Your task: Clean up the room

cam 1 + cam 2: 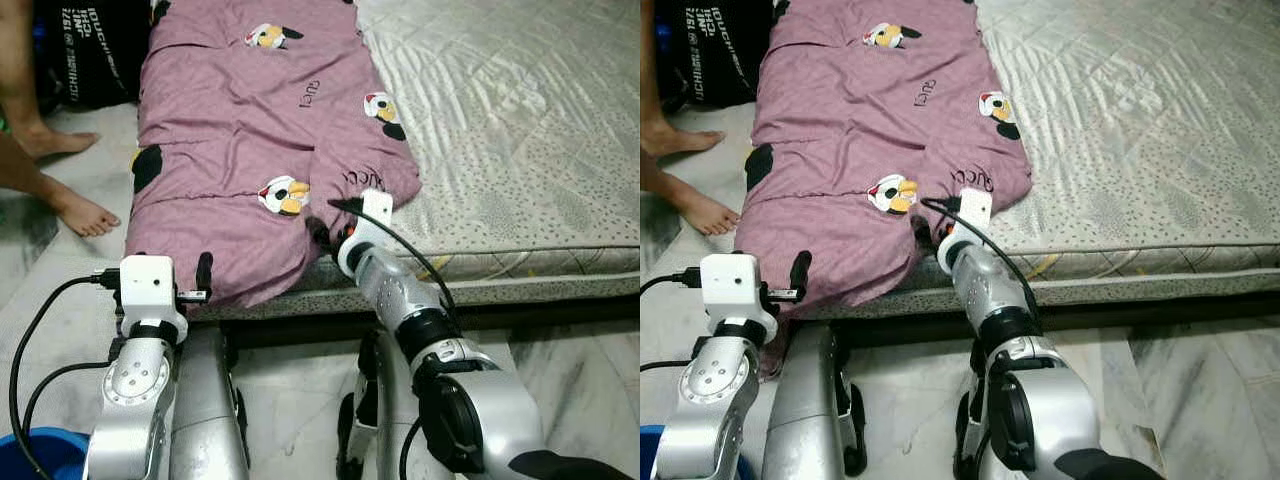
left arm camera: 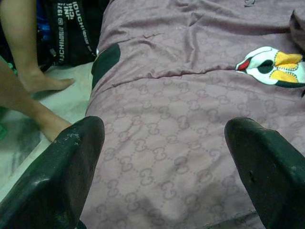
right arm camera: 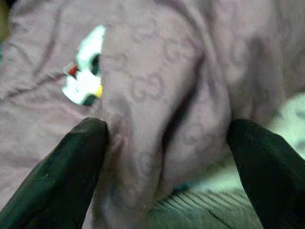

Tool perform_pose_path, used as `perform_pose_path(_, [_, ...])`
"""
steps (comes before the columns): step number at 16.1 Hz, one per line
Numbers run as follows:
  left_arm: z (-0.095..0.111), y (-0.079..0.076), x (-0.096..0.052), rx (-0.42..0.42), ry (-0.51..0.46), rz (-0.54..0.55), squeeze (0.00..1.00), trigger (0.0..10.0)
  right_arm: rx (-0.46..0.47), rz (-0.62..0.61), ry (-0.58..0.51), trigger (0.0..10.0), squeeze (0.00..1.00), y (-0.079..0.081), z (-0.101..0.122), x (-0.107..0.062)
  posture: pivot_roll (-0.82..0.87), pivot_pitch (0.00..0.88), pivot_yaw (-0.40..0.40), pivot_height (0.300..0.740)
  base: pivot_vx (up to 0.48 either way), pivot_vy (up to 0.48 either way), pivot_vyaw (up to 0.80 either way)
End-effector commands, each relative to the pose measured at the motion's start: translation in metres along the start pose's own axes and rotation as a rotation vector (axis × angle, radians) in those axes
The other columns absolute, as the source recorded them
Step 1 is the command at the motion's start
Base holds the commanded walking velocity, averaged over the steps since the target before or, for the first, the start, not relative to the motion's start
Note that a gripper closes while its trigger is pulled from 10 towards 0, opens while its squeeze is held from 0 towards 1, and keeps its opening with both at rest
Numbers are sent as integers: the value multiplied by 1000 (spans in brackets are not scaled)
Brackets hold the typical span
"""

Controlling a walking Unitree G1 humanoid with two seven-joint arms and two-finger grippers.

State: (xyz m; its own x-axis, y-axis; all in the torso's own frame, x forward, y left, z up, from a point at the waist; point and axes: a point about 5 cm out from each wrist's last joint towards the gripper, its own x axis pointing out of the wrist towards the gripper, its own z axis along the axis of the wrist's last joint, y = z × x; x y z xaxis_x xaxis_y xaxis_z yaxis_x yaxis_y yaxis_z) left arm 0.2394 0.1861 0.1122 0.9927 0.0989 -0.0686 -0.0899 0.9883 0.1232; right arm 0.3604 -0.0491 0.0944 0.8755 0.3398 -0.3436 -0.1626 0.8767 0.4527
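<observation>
A mauve blanket point(image 1: 240, 130) printed with cartoon ducks lies along the left side of the mattress point(image 1: 520, 130), and its near end droops over the mattress edge. My left gripper point(image 2: 164, 131) is open at the blanket's near left corner, fingers spread just above the cloth. My right gripper point(image 3: 167, 129) is open at the near edge by a duck print point(image 1: 284, 195). A raised fold of the blanket point(image 3: 162, 95) stands between its two fingers. In the left eye view the right gripper point(image 1: 322, 235) is mostly hidden behind its wrist and the cloth.
A person's bare feet point(image 1: 85, 213) stand on the marble floor left of the bed, beside a black bag point(image 1: 90, 50). A blue tub point(image 1: 40, 455) sits by my left arm. The grey quilted mattress stretches away to the right.
</observation>
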Motion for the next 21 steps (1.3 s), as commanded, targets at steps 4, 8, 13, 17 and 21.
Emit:
perform_pose_path(4, [3,2,-4,13,3,5,0,10000,94,35,25,0,0,40,-9,7,193,252,-67,547,0,0,0])
perform_pose_path(8, [2,4,-9,14,10,16,0,10000,110,-4,-11,0,0,41,0,8,206,260,-74,547,0,0,0])
perform_pose_path(13, [1,0,-7,11,21,-1,0,10000,135,-211,-24,0,0,-25,-4,-3,169,258,-60,547,0,0,0])
perform_pose_path(17, [-1,-4,-5,9,31,-22,0,10000,143,-303,-6,0,0,-66,-12,-19,146,256,-54,547,0,0,0])
perform_pose_path(21, [-6,-10,-1,11,57,-70,0,10000,152,-388,41,0,0,-106,-29,-69,97,244,-30,547,0,0,0])
